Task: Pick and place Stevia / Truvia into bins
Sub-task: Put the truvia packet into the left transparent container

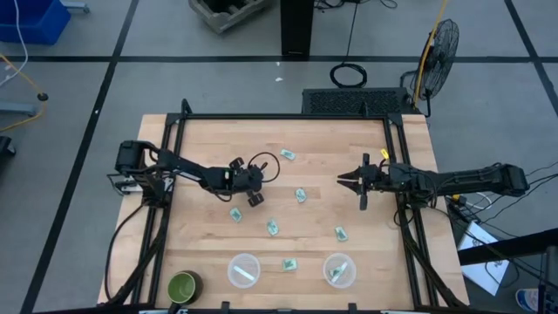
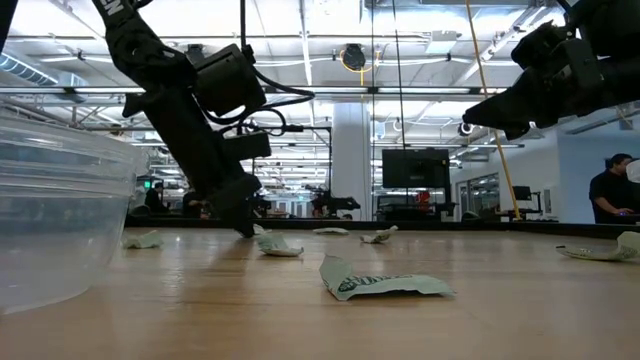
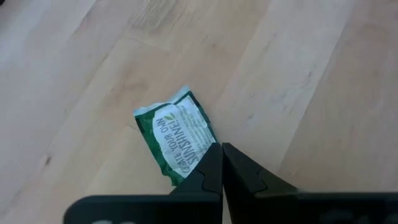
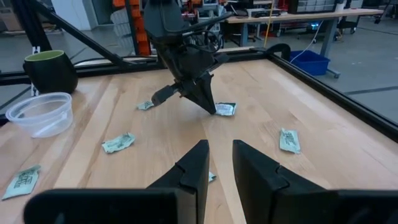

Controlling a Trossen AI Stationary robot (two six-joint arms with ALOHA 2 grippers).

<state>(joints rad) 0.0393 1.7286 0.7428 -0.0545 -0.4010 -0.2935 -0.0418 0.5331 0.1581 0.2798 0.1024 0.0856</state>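
The table [image 1: 366, 253] is pale butcher-block wood inside a black frame, standing on a grey floor [image 1: 131, 78] crossed by dark lines. The left pincer [image 3: 222, 163] is pressed together on the table, its tips at the edge of a green-and-white Stevia packet [image 3: 177, 144] lying flat just in front of them. Other packets lie scattered around it: one [image 1: 235, 214] just beside it, one [image 1: 273, 228] a little further off, one [image 1: 288, 154] on its far side, one [image 1: 301, 194] between the two pincers.

The right pincer [image 4: 219, 163] hangs above the table, well apart from the left, its fingers slightly parted with nothing between them; a packet [image 4: 289, 140] lies on the wood near it.

Two translucent bins [image 1: 243, 269] [image 1: 339, 269] sit by the table's near edge, each with something pale inside, a packet [image 1: 289, 264] between them, and a green cup [image 1: 183, 285] at the corner.

Beyond the table a fan [image 1: 438, 48] stands on the floor; the low view shows a bright hall with ceiling lights, a dark monitor [image 2: 415, 168] and a person [image 2: 612, 190] at the far side.
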